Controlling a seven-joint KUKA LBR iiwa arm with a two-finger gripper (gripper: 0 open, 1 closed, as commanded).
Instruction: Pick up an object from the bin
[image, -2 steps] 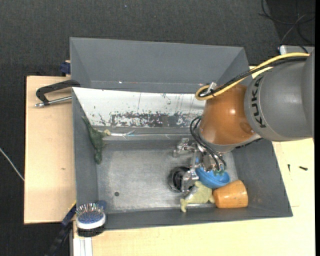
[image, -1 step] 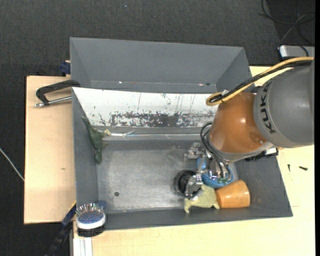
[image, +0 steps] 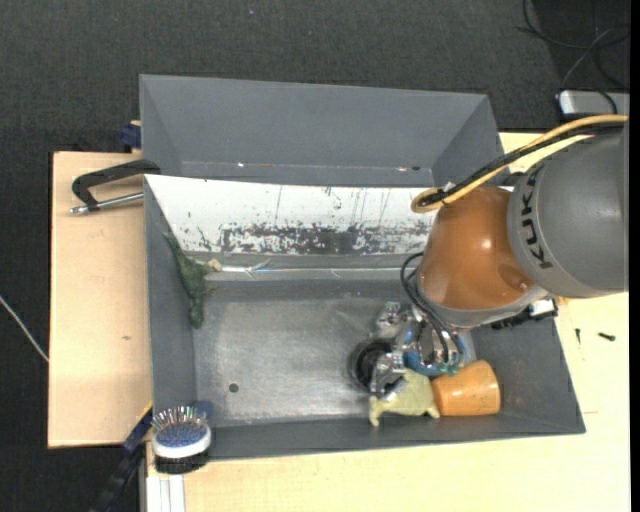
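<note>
Black round object (image: 368, 362) lies just beside the gripper (image: 404, 352), whose spread I cannot tell; best centre over it, clear of the orange cup (image: 468, 390).

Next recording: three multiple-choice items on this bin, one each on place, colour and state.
1. The orange cup lies in the bin, in the view's: A) lower right corner B) upper left corner C) middle.
2. The limp toy by the left wall is: A) red B) green C) blue.
3. The cup: A) lies on its side B) stands on the toy C) hangs above the rim.
Key: 1 A, beside the gripper at lower right; 2 B, dull green; 3 A, its side faces up.
</note>
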